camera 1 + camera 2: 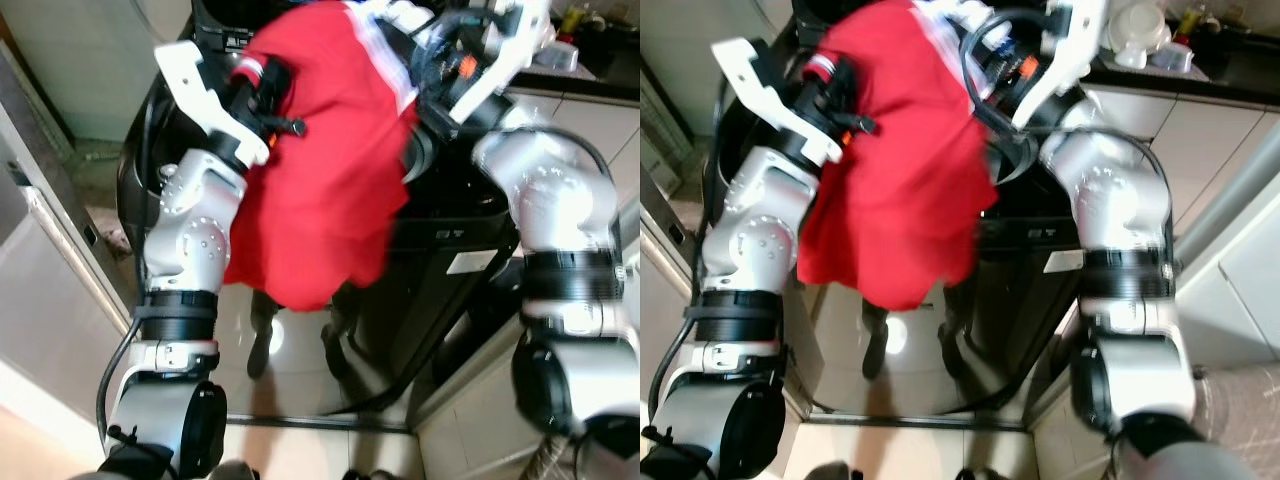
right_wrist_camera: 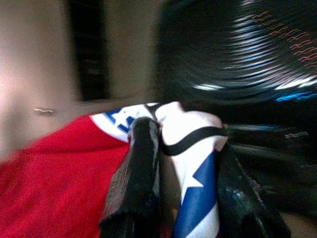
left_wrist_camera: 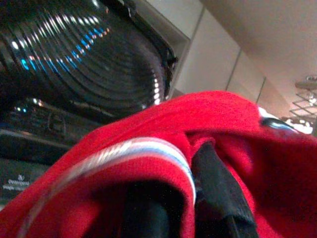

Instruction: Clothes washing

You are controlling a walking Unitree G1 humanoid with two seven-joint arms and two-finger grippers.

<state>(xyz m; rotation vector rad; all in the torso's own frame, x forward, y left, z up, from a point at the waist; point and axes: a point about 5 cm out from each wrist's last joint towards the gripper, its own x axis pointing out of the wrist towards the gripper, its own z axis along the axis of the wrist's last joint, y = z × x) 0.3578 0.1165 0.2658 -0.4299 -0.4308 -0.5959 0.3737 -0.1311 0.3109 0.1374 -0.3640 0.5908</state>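
We are mid-load: the red garment [image 1: 320, 190] hangs between both arms above the open top of the black washing machine [image 1: 455, 250], most of it draped down the front. The left gripper [image 3: 198, 208] has its jaws closed on a striped red hem; the right gripper [image 2: 183, 183] pinches a white-and-blue starred part. Next, we judge, both should move over the drum and release. The cloth looks soft and floppy

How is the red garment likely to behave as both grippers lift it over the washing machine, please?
Probably floppy: the red garment sags in folds between the left gripper and right gripper. Likely light. Its hanging hem may snag on the washing machine.
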